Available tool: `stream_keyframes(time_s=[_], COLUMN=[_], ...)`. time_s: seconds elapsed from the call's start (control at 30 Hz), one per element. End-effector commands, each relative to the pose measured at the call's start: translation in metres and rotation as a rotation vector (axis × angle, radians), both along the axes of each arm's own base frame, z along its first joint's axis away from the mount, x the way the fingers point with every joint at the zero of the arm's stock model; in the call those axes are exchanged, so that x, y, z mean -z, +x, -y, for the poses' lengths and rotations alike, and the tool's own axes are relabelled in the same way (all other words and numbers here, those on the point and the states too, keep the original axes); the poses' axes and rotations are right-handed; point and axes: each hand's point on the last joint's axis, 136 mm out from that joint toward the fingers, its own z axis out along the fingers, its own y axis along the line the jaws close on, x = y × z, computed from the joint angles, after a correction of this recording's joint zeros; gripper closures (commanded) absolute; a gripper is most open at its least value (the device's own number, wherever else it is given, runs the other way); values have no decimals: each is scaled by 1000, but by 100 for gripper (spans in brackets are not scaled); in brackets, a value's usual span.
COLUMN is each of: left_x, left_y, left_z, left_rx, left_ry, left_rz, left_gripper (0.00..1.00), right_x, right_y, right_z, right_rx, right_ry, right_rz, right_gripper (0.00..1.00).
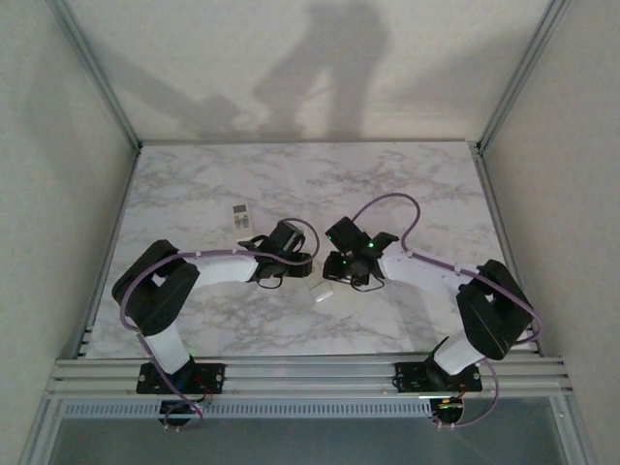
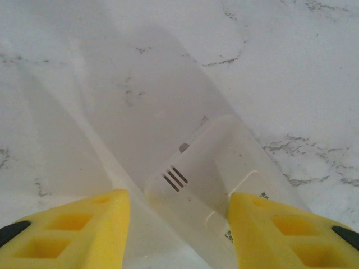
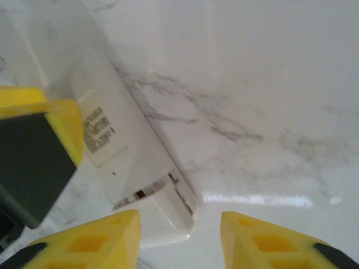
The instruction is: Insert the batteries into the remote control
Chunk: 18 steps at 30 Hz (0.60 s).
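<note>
The remote control (image 1: 322,291) lies back-up on the marble table between the two grippers. In the left wrist view its white back (image 2: 207,168) shows three slots and a cover outline. My left gripper (image 2: 179,224) is open astride it: the right finger (image 2: 263,218) is over its back, the left finger (image 2: 95,218) stands apart. In the right wrist view the remote control (image 3: 129,162) shows a printed label and a dark seam where the end cover sits slightly ajar. My right gripper (image 3: 179,235) is open around that end, gripping nothing. The batteries are out of view.
A second small white rectangular item (image 1: 242,215) with grey marks lies on the table behind the left gripper (image 1: 302,271). The right gripper (image 1: 341,276) is close beside the left one. Aluminium frame rails (image 1: 310,368) run along the near edge, and white walls close in the sides.
</note>
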Motion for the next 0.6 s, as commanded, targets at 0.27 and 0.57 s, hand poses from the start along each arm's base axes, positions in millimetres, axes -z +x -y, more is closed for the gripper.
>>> stream_keyframes(time_s=[0.27,0.57], left_x=[35,33], left_y=[-11,-10], left_z=[-18,-17], left_rx=[-11,-10], left_ry=[90,83], left_rz=[-76,-74], left_gripper=[52,53], right_x=[11,26], right_y=[-20,-15], right_z=[-33,-25], right_rx=[1,-25], right_ry=[202,79], right_rz=[-36,-28], right_gripper=[60,68])
